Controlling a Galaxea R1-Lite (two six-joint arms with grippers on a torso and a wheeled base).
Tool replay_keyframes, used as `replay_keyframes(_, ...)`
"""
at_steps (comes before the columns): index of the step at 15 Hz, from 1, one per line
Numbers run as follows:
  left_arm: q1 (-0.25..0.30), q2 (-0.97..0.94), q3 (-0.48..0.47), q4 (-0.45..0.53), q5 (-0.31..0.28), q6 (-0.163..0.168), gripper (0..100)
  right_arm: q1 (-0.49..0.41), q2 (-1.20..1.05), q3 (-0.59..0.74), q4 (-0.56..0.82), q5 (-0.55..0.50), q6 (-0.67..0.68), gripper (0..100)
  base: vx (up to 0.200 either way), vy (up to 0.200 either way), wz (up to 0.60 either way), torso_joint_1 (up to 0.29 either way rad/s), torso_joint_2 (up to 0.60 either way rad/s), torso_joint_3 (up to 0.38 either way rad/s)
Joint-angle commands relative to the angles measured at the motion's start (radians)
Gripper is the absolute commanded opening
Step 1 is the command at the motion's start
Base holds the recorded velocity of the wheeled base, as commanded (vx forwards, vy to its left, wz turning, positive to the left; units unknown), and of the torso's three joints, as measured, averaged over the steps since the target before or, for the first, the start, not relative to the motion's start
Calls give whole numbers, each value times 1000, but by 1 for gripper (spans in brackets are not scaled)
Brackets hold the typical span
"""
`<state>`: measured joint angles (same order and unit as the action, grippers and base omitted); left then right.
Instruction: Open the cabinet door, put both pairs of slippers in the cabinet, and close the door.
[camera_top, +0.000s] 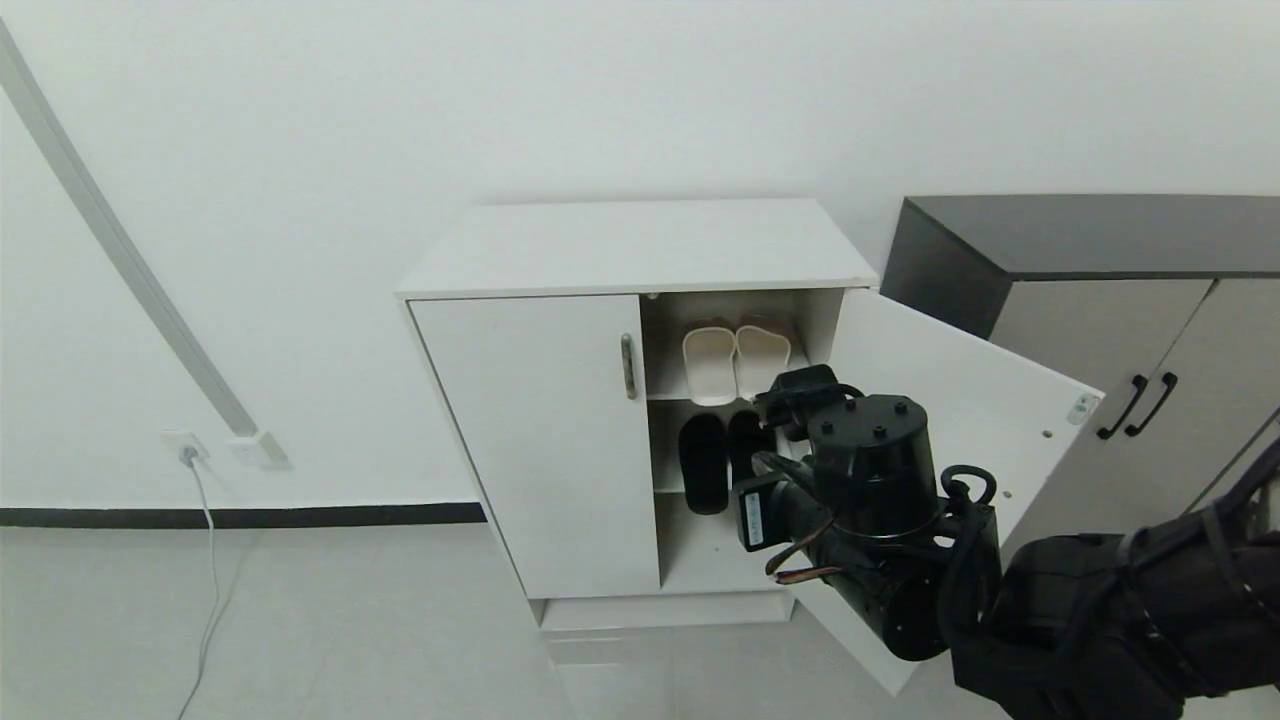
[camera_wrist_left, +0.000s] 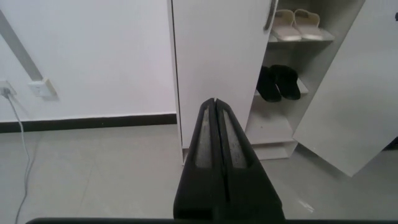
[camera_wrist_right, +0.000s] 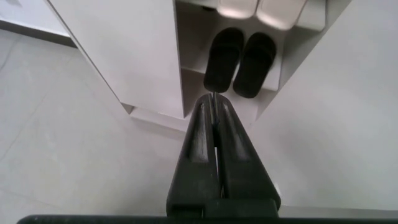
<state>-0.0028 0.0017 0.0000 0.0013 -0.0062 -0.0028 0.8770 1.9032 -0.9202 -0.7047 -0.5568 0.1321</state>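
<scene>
Right hand (camera_wrist_right: 212, 102), closed and empty, hangs before the cabinet's (camera_top: 640, 245) opening beside its swung-out door (camera_top: 960, 400); the black slippers (camera_wrist_right: 224, 59) lie just beyond. Left hand (camera_wrist_left: 214, 106) is closed too.

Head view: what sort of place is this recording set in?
Probably a home entryway or a mock-up of one: a white shoe cabinet stands against a bare wall, cream slippers and black slippers on its shelves, with a grey cabinet beside it and a wall socket low down.
</scene>
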Motion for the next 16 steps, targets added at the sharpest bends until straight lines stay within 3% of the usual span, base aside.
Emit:
replay_keyframes(1, 0, 1, 0, 0, 0, 0, 0, 0, 0, 1, -1, 0, 0, 0, 0, 0, 0, 207, -520, -320)
replay_keyframes(16, 0, 1, 0, 0, 0, 0, 0, -3, -1, 20, -4, 2, -14, 0, 0, 0, 0, 223, -513, -290)
